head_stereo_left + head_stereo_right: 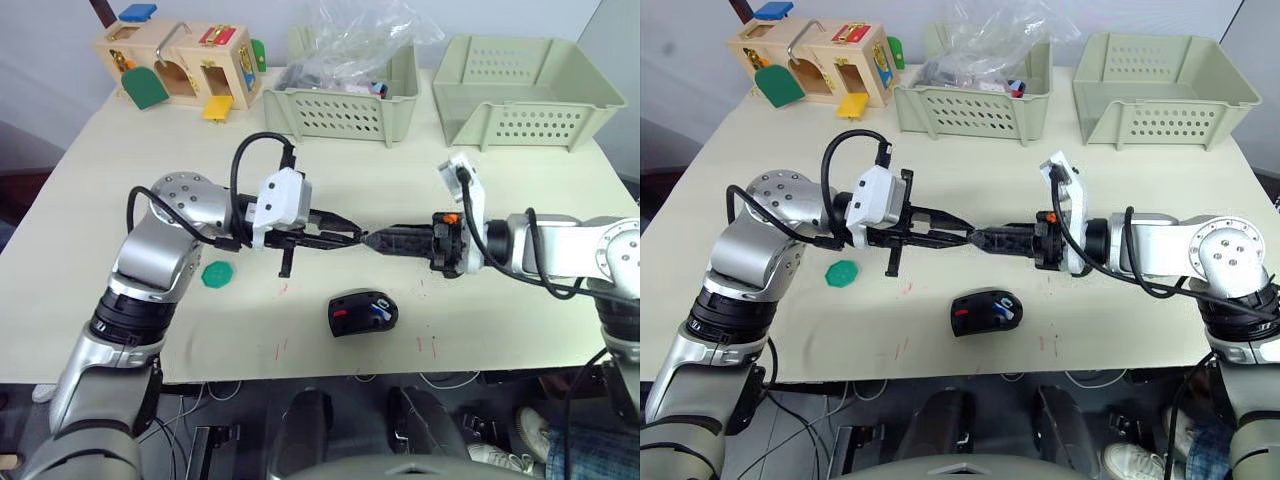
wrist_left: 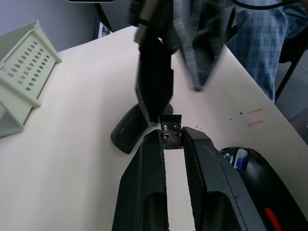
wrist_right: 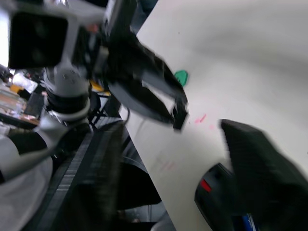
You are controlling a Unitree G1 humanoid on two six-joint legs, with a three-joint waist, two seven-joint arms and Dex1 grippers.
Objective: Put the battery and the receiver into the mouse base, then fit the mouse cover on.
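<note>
The mouse base [image 1: 362, 313] lies open near the table's front edge, red inside, with a blue and white battery [image 1: 380, 312] in its compartment. Above the table and behind the base, my two grippers meet tip to tip. My left gripper [image 1: 348, 238] is shut on the small black receiver [image 2: 171, 134], whose metal end sticks out past its fingertips. My right gripper [image 1: 370, 240] is open, and its fingers [image 3: 260, 163] stand on either side of the receiver's free end. The mouse cover lies on the table below my right gripper.
A green disc [image 1: 217, 274] lies on the table under my left arm. At the back stand a wooden toy box [image 1: 180, 65], a basket [image 1: 340, 112] with a plastic bag and parts, and an empty basket [image 1: 525, 100].
</note>
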